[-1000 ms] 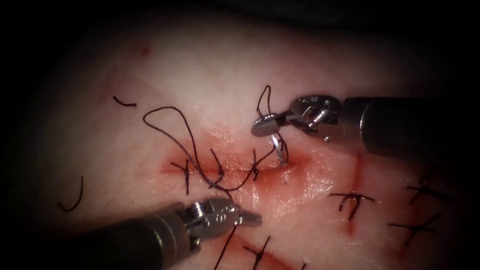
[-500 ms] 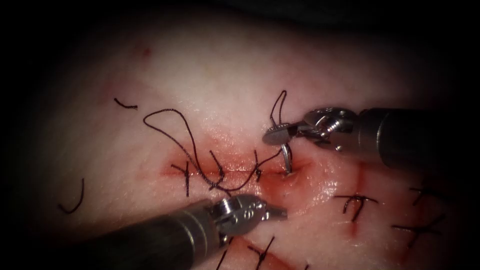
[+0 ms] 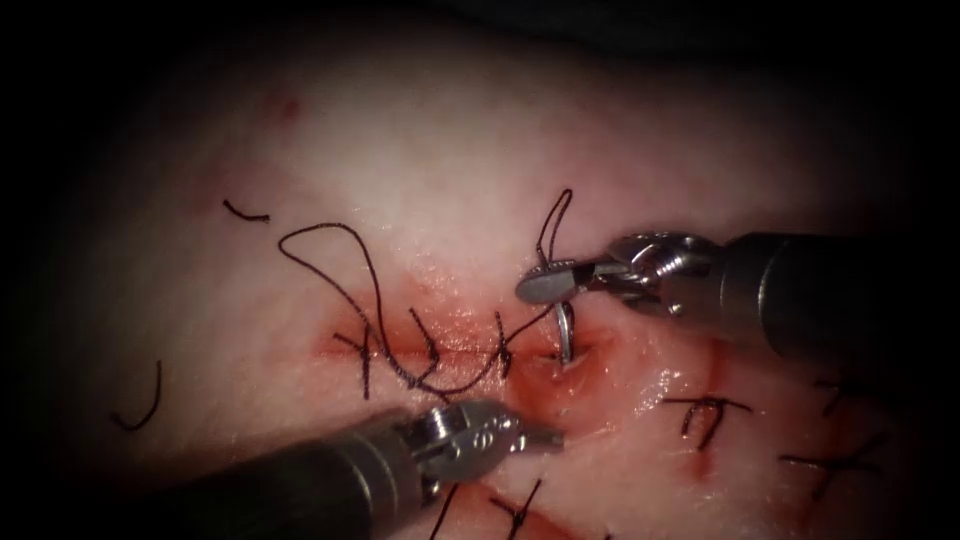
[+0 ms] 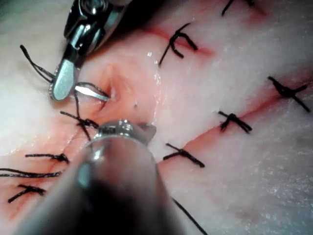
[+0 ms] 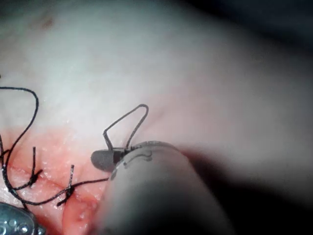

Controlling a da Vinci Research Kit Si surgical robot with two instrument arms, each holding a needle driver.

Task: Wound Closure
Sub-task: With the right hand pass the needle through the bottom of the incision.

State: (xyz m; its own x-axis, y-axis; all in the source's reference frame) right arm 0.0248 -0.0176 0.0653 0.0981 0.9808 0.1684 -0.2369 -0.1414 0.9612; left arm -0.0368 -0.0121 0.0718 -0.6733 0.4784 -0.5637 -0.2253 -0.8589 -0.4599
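Three stitches (image 3: 430, 340) already cross the cut (image 3: 450, 352), left of centre in the endoscope view; its right end is unclosed. There the right tool (image 3: 545, 285) pinches the needle (image 3: 563, 335) near its upper end — the tip is in the tissue (image 3: 420, 150), dimpling it. The left tool (image 3: 540, 437), below the cut, holds nothing; its jaws seem pressed together, though the view is dim. One thread (image 3: 330, 250) loops to the upper left. Two cut ends (image 3: 140, 405) lie far left.
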